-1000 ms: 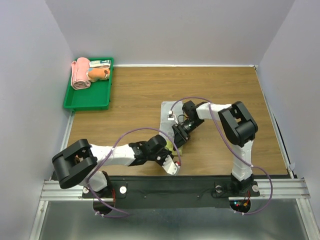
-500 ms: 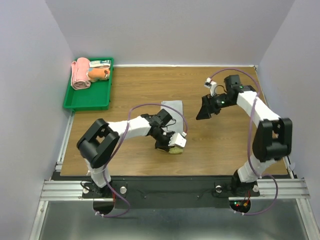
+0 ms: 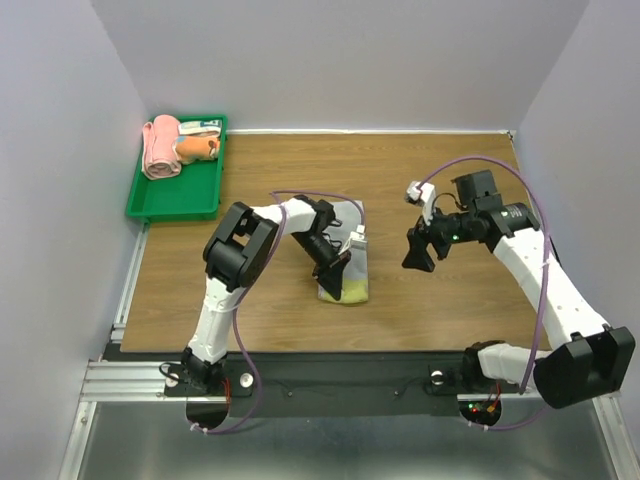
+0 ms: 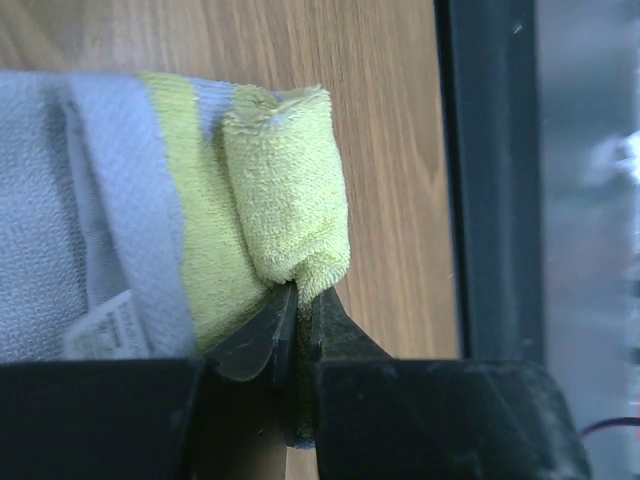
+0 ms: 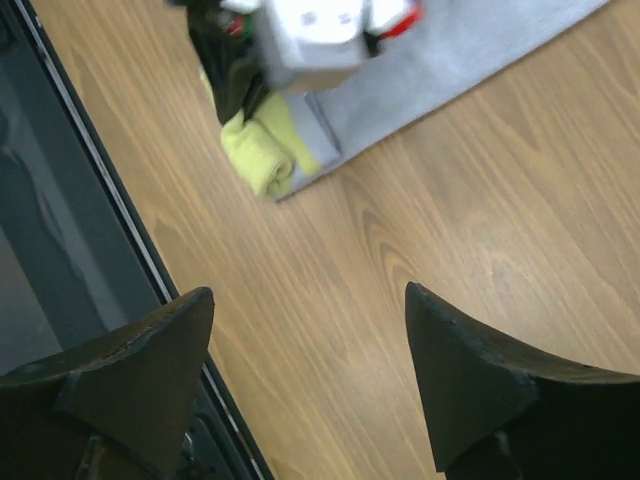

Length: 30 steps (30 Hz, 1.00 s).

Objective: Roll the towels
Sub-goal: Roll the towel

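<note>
A grey towel (image 3: pixel 349 213) with a yellow-green underside lies on the wooden table, its near end turned up into a small yellow-green roll (image 3: pixel 349 291). My left gripper (image 3: pixel 336 268) is on that end. In the left wrist view the left gripper (image 4: pixel 300 292) is shut on the rolled yellow-green edge (image 4: pixel 287 190), with the grey towel (image 4: pixel 50 200) beside it. My right gripper (image 3: pixel 415 256) hangs open and empty over bare wood to the towel's right. The right wrist view shows the right gripper (image 5: pixel 308 300) wide open, with the roll (image 5: pixel 258 150) beyond it.
A green tray (image 3: pixel 173 201) stands at the back left and holds a pink rolled towel (image 3: pixel 158 148) and an orange one (image 3: pixel 194 146). The table's black front rail (image 3: pixel 330 370) runs close in front of the roll. Grey walls close in three sides.
My right gripper has let go of the towel and swung away to the right. My left arm has stayed closed on the towel's rolled end.
</note>
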{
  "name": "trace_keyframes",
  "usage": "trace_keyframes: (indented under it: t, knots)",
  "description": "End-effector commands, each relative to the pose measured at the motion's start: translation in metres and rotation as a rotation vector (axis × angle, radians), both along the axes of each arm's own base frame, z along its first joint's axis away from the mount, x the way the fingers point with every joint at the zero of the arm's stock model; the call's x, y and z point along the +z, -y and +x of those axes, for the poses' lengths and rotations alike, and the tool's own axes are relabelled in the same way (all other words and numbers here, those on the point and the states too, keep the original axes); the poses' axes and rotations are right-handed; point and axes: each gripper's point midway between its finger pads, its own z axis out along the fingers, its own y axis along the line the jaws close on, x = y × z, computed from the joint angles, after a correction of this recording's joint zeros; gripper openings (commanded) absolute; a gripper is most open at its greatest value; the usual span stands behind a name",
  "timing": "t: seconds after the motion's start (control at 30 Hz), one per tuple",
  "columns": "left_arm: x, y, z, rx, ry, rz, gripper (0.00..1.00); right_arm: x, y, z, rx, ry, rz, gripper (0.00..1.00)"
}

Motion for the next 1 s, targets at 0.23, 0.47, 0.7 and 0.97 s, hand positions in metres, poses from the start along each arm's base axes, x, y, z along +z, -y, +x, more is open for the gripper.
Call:
trace_keyframes:
  t: [0.23, 0.47, 0.7, 0.97]
  knots:
    - [-0.043, -0.020, -0.001, 0.084, -0.266, 0.238, 0.10, -0.043, -0.068, -0.018, 0.159, 0.186, -0.258, 0.68]
    - [-0.049, -0.025, -0.001, 0.100, -0.323, 0.254, 0.10, -0.095, -0.121, -0.017, 0.219, 0.290, -0.348, 0.70]
    - [-0.053, -0.034, 0.001, 0.115, -0.346, 0.241, 0.10, -0.136, -0.144, -0.024, 0.319, 0.373, -0.390, 0.71]
    - [-0.054, -0.043, 0.011, 0.161, -0.347, 0.226, 0.10, -0.176, -0.161, -0.043, 0.416, 0.329, -0.394, 0.53]
